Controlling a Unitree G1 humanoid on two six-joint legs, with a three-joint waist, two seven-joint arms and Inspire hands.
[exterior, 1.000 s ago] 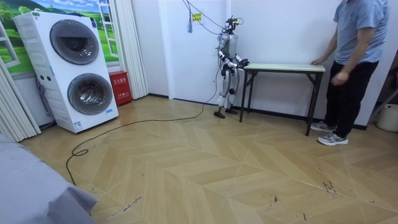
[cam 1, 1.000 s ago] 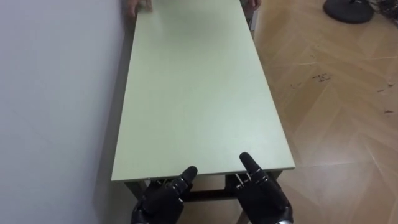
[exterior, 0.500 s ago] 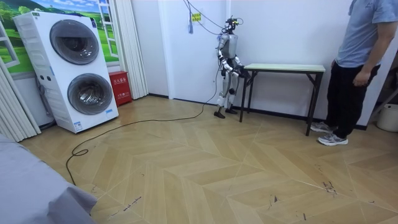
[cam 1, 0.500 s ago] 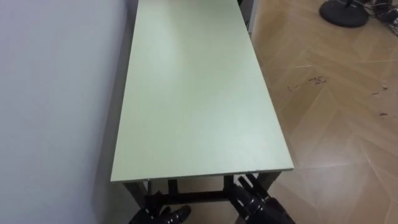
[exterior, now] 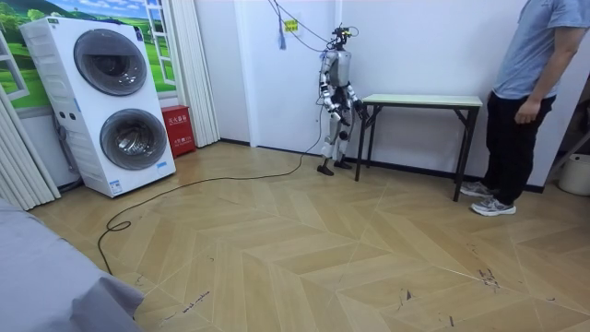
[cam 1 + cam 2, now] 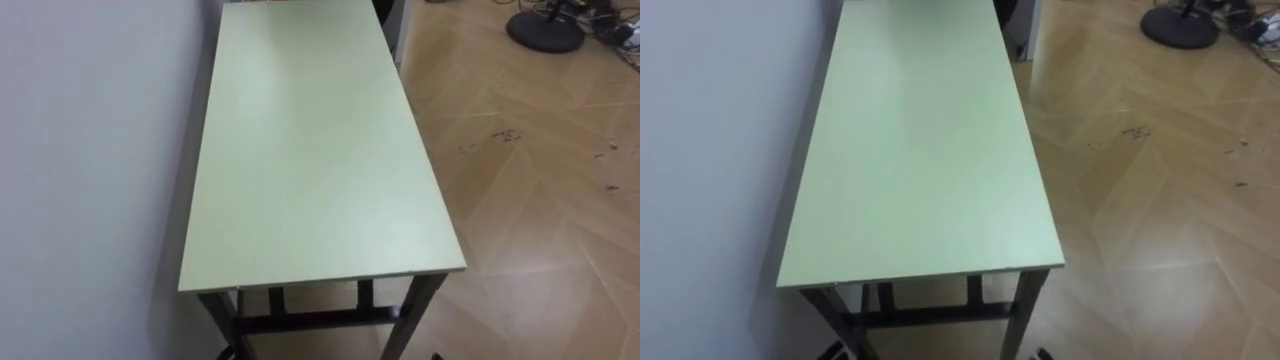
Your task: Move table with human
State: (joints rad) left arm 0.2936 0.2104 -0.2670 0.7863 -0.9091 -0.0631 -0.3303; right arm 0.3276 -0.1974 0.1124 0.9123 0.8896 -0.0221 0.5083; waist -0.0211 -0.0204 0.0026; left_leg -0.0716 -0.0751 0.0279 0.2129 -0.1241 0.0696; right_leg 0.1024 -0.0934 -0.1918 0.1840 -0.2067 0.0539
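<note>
We see a room with a white wall (image 5: 415,37), a herringbone wood floor (image 5: 304,249), and two stacked washing machines (image 5: 115,101) at the room view's left. A long, narrow table (image 5: 419,100) with a pale green tabletop (image 6: 315,150) and dark legs stands on all four legs on the floor, one long side close against the wall.

A second ago both of our robot hands were raised at the near short edge of the tabletop; half a second ago they were dropping below it; now they have sunk beneath that edge. Neither robot hand is clamped on the frame; whether the fingers of either are apart or together, we cannot tell.

At the far end, a person (image 5: 525,101) had a hand on the tabletop a second ago. That hand has since lifted away, and the person now stands just beside the far end, arms down.

We judge that nobody is visibly bearing the table's weight at this moment; this fits either a lift about to come or a table just set down.

The table's long axis runs straight away from us, along the wall, its near short end at our body and its far end toward the person.
</note>
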